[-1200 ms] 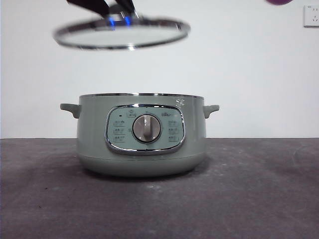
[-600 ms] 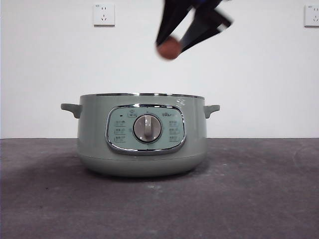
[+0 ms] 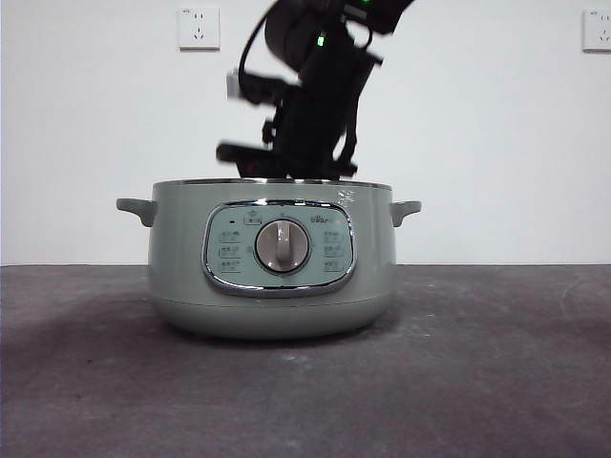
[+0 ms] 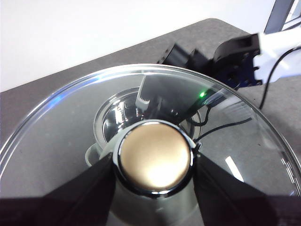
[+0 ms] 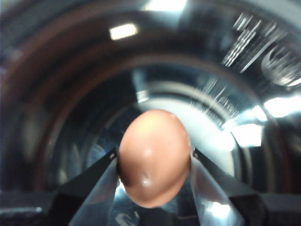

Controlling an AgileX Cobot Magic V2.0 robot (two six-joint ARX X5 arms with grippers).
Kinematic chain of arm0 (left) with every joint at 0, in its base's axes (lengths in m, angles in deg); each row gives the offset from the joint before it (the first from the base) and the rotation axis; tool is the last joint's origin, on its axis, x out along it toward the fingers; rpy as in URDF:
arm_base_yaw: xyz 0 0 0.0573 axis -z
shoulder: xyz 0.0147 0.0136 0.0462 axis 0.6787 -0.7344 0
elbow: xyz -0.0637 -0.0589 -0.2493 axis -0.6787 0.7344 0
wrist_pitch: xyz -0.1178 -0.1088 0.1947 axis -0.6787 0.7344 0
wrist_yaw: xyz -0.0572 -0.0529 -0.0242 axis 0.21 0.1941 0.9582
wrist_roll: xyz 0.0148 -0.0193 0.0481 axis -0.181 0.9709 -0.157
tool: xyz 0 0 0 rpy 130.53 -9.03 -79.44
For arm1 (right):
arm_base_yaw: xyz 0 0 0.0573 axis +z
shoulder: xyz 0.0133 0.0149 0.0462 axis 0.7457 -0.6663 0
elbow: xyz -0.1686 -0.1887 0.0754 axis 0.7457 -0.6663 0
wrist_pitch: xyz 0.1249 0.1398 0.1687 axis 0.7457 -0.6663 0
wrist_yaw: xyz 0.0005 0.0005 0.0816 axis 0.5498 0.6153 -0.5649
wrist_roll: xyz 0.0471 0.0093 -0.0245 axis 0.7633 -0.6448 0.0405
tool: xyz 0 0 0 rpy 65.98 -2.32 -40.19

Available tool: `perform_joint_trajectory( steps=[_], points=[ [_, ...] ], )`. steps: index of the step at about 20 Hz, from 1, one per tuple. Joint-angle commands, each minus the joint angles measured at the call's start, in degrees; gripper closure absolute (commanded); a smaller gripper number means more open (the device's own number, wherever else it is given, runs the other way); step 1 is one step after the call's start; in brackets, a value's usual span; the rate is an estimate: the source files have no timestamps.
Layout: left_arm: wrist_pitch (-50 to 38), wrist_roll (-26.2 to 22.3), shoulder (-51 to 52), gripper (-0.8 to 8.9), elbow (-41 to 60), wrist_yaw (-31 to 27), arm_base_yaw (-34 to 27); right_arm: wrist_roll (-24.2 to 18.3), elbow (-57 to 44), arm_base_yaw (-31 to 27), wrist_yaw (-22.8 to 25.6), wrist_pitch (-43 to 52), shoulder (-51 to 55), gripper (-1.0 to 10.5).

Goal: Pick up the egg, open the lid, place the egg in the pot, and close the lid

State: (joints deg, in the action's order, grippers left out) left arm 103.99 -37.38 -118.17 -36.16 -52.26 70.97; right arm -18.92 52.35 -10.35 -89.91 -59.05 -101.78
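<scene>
With the pot (image 3: 272,258) standing open on the dark worktop (image 3: 496,372), the right pincer (image 5: 154,165) is down inside the rim, its black arm dropping from the top of the front view to the chrome edge. Its jaws are closed snugly on the reddish-brown egg (image 5: 154,157), one jaw on each side, and the shiny steel bowl (image 5: 225,84) curves all round with room on every side. Over on the other arm, the left pincer (image 4: 154,165) is clamped on the lid's knob (image 4: 154,157), holding the glass lid (image 4: 61,136) up above the pot, chrome rim free all the way round.
</scene>
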Motion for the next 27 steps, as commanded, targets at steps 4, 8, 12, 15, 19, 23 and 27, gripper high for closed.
perform_joint_trajectory(
  steps=[4, 8, 12, 15, 19, 23, 27],
  points=[
    [-1.8, 0.3, 0.7, 8.22, -0.5, 0.1, -0.1, -0.5, 0.2, 0.1, 1.6, -0.5, -2.7, 9.6],
    [-1.4, 0.3, 0.7, 8.22, -0.5, 0.1, -0.1, 0.1, 0.6, 0.1, 1.6, -0.5, -1.8, 4.5],
    [-1.4, 0.2, -0.9, 8.22, -0.5, 0.1, -0.1, 1.2, 0.6, -0.5, 2.9, -0.8, 7.5, 4.3],
    [-3.1, -1.0, -4.8, 8.22, -0.5, 0.2, -0.1, 3.2, 0.6, -2.2, 9.2, -7.7, 20.7, 4.4],
    [-9.7, -1.8, -14.3, 8.22, -0.5, 0.7, -0.1, 4.2, 0.6, -6.7, 9.3, -16.5, 37.7, 4.4],
    [-16.9, -2.7, -22.9, 8.22, -0.5, 3.6, 0.0, 4.1, 0.6, -7.9, 9.1, -20.0, 48.5, 4.4],
    [-22.2, -2.7, -29.1, 8.22, -0.5, 3.6, 0.1, 4.2, 0.6, -7.9, 9.1, -21.9, 54.8, 4.4]
  ],
)
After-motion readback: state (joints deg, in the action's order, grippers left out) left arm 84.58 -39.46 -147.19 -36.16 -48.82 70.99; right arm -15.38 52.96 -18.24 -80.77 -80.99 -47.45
